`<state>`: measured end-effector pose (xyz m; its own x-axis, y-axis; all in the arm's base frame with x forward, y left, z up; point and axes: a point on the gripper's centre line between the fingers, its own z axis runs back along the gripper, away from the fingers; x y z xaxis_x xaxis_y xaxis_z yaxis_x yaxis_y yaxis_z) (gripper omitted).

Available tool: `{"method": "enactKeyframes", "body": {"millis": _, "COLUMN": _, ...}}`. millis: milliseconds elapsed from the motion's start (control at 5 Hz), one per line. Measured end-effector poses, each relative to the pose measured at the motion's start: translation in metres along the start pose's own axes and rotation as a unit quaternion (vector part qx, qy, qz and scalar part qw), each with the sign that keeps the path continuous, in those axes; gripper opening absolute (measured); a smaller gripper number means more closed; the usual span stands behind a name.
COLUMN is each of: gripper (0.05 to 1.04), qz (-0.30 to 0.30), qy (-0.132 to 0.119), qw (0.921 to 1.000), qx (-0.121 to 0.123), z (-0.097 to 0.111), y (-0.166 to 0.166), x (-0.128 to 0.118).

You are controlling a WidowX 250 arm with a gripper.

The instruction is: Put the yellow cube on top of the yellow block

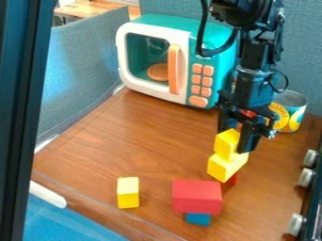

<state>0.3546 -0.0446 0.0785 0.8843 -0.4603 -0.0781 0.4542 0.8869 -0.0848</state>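
Cube [227,143] at tip of tool [235,140]

cube [226,143] on block [225,168] — microwave [217,67] behind left, can [293,113] behind right

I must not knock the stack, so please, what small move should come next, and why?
Probably ease the pincer straight up, free of any grip: the yellow cube already appears to sit on the yellow block, with the pincer close beside it.

Brightly lit, light from above, faint sheen on tabletop [94,141]
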Motion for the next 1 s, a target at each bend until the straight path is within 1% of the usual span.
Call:
{"method": "enactKeyframes", "body": {"millis": 200, "gripper": 0.766, "qz": 0.006, "qy": -0.003, "qw": 1.0, "qx": 0.003, "z": 0.001, "y": -0.003, "x": 0.003}}
{"method": "enactKeyframes", "body": {"millis": 400, "gripper": 0.993, "qz": 0.017, "qy": -0.007, "qw": 0.9998, "qx": 0.001, "z": 0.0, "y": -0.002, "x": 0.003}}
{"method": "enactKeyframes", "body": {"millis": 600, "gripper": 1.001, "qz": 0.063, "qy": -0.036, "qw": 0.9974, "qx": -0.001, "z": 0.018, "y": 0.012, "x": -0.016}}
{"method": "enactKeyframes", "body": {"millis": 800, "gripper": 1.0, "qz": 0.137, "qy": -0.069, "qw": 0.9881, "qx": -0.001, "z": 0.04, "y": 0.036, "x": -0.047}}
{"method": "enactKeyframes", "body": {"millis": 1000, "gripper": 1.0, "qz": 0.176, "qy": -0.076, "qw": 0.9813, "qx": -0.01, "z": 0.048, "y": 0.048, "x": -0.067}}
